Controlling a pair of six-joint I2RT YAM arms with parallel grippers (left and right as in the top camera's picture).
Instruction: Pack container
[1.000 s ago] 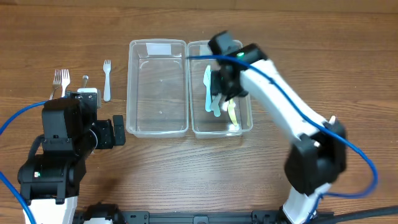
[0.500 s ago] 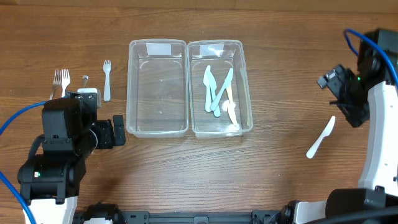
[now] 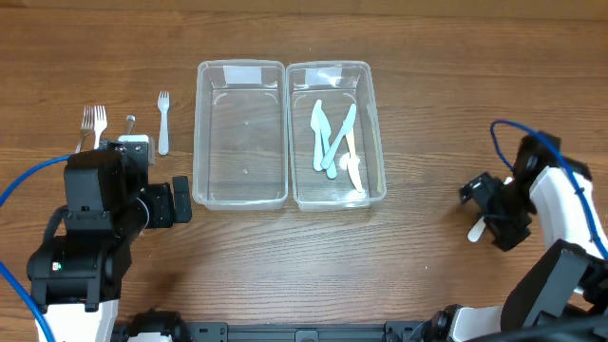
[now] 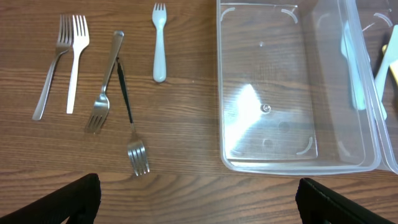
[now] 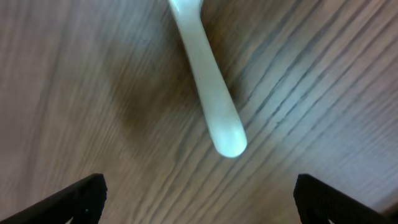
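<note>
Right fingers (image 5: 68,202) wide, straddling white plastic utensil (image 5: 208,93) flat on counter (image 5: 74,74), right of clear rectangular container (image 3: 328,66); shallow pinch could skid it. Left fingers (image 4: 68,199) wide.

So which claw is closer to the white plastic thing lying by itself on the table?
Right. The right claw hangs open just above the white utensil; the left claw is far across the table, near the forks.

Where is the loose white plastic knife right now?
Overhead view: the white plastic knife lies on the table at far right, well right of the right-hand container, directly beneath the open right gripper.
</note>
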